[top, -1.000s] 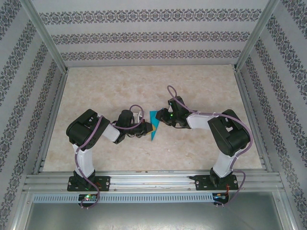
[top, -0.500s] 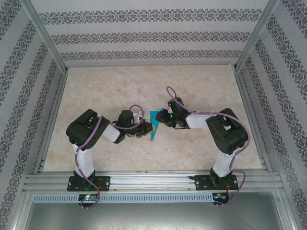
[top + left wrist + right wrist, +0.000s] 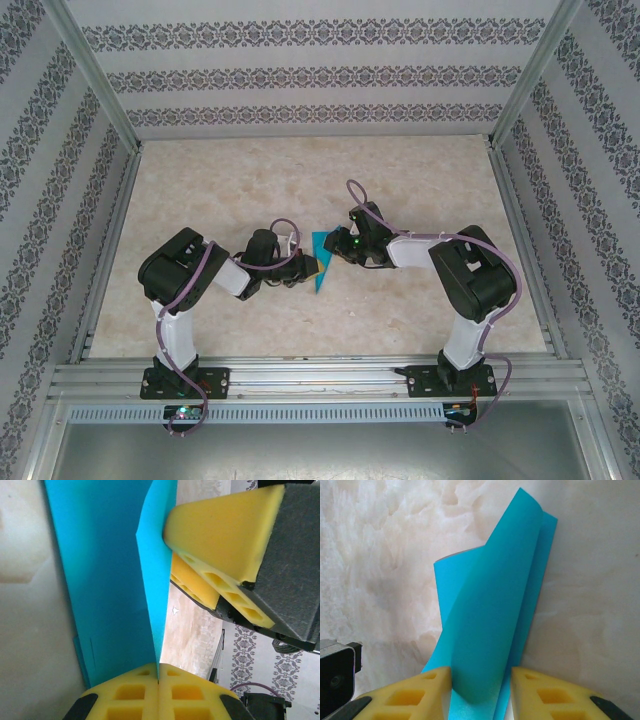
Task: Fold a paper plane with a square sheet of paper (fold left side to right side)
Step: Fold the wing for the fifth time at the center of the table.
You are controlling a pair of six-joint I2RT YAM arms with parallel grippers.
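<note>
**A:** From above, where do you stand?

**B:** Your paper (image 3: 321, 280) lies mid-table (image 3: 300, 180), between the left gripper (image 3: 305, 268) and the right gripper (image 3: 338, 248), which meet nose to nose over it. It reads as a narrow creased shape, not a square. I judge you are mid-fold, carrying the left side over to the right.

**A:** And the left wrist view?

**B:** Your left pads (image 3: 130, 695) are pressed tight together, and the lower end of the raised flap runs into the seam between them, so it is pinched there. The flap stands up off the layer that lies flat on the table. The right fingers (image 3: 220, 535) sit at the flap's far end, touching it.

**A:** The right wrist?

**B:** Those jaws are narrow, not closed. A soft curl of paper fills the gap and runs on beneath the left finger, so it is not held between the pads (image 3: 535, 695). The curl is rounded, with no crease pressed in yet.

**A:** So what does the next move ask of you?

**B:** Probably you lay the flap over to the right with edges matched, then press the curl flat. Both ends should travel together, or the thin sheet may buckle or skew.

**A:** Anything in the way?

**B:** Mainly the grippers crowd each other. The patterned walls (image 3: 300, 75) and metal frame (image 3: 320, 375) stand well apart.
</note>
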